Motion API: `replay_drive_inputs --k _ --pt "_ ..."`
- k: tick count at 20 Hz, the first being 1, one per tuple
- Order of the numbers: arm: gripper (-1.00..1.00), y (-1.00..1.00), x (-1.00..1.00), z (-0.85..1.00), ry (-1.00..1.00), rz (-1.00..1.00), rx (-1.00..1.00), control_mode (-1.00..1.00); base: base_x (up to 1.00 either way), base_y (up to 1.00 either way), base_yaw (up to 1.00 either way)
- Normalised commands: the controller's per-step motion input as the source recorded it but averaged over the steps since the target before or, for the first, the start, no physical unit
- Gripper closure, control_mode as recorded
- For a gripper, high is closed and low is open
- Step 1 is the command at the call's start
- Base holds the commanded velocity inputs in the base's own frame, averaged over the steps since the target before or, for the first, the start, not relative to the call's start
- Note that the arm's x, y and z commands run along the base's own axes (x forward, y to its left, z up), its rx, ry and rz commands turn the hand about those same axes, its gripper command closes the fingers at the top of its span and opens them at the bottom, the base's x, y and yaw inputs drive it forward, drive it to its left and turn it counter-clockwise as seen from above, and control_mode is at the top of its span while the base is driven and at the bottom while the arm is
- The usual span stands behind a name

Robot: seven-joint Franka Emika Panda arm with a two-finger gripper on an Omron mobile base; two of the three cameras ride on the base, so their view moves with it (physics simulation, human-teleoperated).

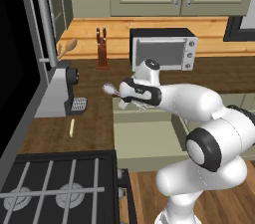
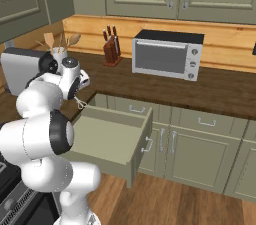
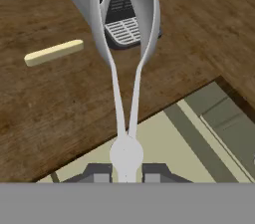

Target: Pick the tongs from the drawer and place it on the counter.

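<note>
Now mid-carry: gripper clamped on hinge end of tongs, lifted clear of open drawer, tips over counter edge. Next: move further over counter, lower, release. Landing zone is bare dark wood; beige stick and coffee machine near, probably enough room between. Microwave and knife block well back.

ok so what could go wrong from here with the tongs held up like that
The jaws pinch the tongs only at the hinge end, so the long arms could swing or slip out. The wide ends point at the coffee machine and might bump it if the arm reaches further. They hang over the counter edge beside the open drawer; released too soon, they might drop back in.
</note>
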Motion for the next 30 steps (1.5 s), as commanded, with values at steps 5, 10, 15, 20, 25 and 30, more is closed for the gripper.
replay_drive_inputs --k 5,10,15,20,25,30 --pt "1.00 0.62 -0.11 0.00 0.32 -0.70 0.09 -1.00 0.00 0.00 0.00" --pt "1.00 0.37 -0.08 0.01 0.23 -0.61 0.22 -1.00 0.00 0.00 0.00" --pt "1.00 0.33 -0.09 -0.35 0.04 -0.21 0.17 -1.00 0.00 0.00 0.00" --pt "1.00 0.23 0.08 -0.75 0.00 -0.12 0.15 -1.00 0.00 0.00 0.00" --pt "1.00 -0.01 0.17 -0.53 0.05 -0.16 0.01 -1.00 0.00 0.00 0.00" --pt "1.00 0.15 0.21 -0.38 0.00 -0.12 0.00 -1.00 0.00 0.00 0.00"
